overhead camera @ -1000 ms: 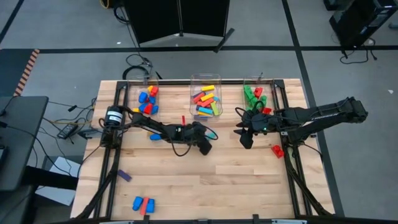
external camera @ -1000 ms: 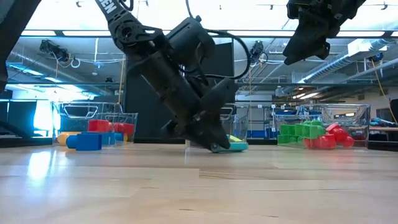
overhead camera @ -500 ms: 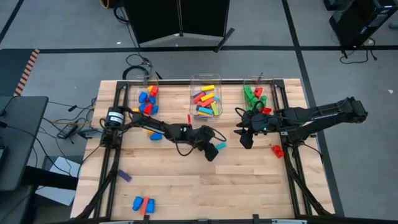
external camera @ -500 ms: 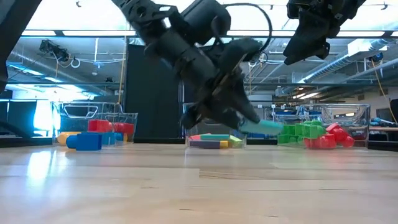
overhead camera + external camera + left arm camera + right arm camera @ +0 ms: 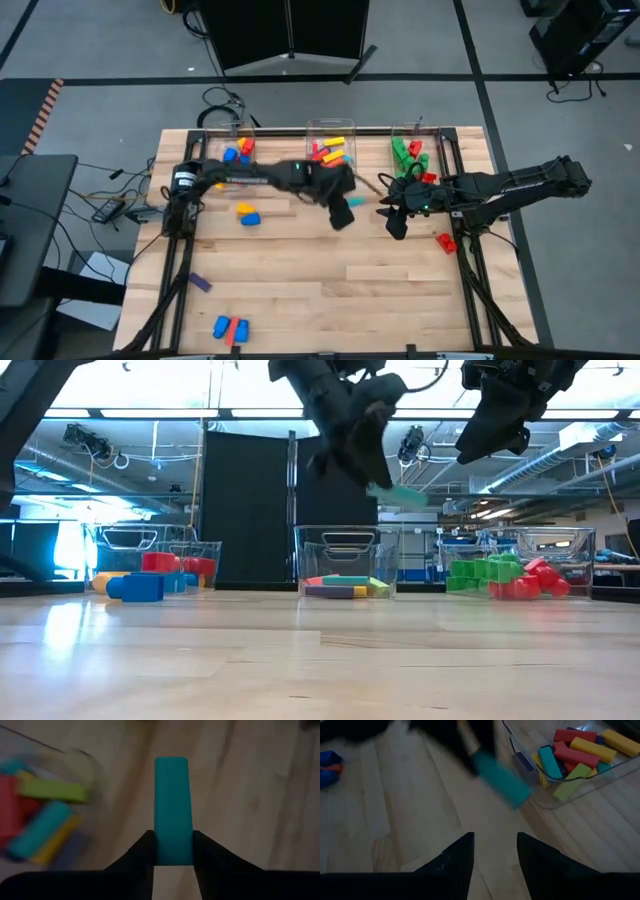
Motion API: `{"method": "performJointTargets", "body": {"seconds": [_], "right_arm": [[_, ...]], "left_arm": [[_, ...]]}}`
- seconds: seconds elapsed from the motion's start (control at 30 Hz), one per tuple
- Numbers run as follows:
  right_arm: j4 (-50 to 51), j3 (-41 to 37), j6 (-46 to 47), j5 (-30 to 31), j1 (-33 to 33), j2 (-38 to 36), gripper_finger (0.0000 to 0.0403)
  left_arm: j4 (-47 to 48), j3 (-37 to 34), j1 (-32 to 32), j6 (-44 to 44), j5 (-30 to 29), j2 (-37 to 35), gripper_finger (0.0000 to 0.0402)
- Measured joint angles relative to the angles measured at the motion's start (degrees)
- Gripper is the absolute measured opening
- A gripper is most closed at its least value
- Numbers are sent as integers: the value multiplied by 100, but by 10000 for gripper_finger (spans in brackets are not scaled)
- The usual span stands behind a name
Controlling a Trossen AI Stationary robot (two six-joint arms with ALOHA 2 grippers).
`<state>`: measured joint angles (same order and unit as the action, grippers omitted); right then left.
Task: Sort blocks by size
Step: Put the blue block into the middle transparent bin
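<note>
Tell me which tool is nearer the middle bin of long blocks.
Left. The left tool hangs just in front of the middle bin, raised, shut on a long cyan block. The right tool waits farther off, nearer the bin of green blocks.

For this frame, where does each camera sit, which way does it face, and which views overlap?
High: above the table, looking straight down; both arms show, left claw by the middle bin.
Low: at tabletop height, looking level across to the room; both arms enter from above.
Left wrist: on the left arm, looking past its fingers shut on a cyan block.
Right wrist: on the right arm, past its open right claw, toward the middle bin.
Shared: all four show the cyan block.
</note>
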<state>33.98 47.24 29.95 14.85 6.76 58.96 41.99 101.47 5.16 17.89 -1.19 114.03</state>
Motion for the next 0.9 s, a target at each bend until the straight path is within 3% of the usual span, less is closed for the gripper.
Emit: {"method": "performJointTargets", "body": {"seconds": [0.13,0.27,0.5,0.67,0.9], "right_arm": [[-2,0,56,0,0,-1,160],[-4,0,227,146,0,-1,160],[-9,0,486,540,0,1,160],[-17,0,503,857,-9,-1,160],[-242,0,509,1210,-62,1,160]], "left_arm": [[419,298,644,-656,131,-10,105],[414,243,1407,-1007,913,-7,105],[126,-23,2453,-1404,1216,-1,105],[-324,-46,2643,-1541,1758,302,124],[-285,159,2628,-1884,1845,1020,126]]}}
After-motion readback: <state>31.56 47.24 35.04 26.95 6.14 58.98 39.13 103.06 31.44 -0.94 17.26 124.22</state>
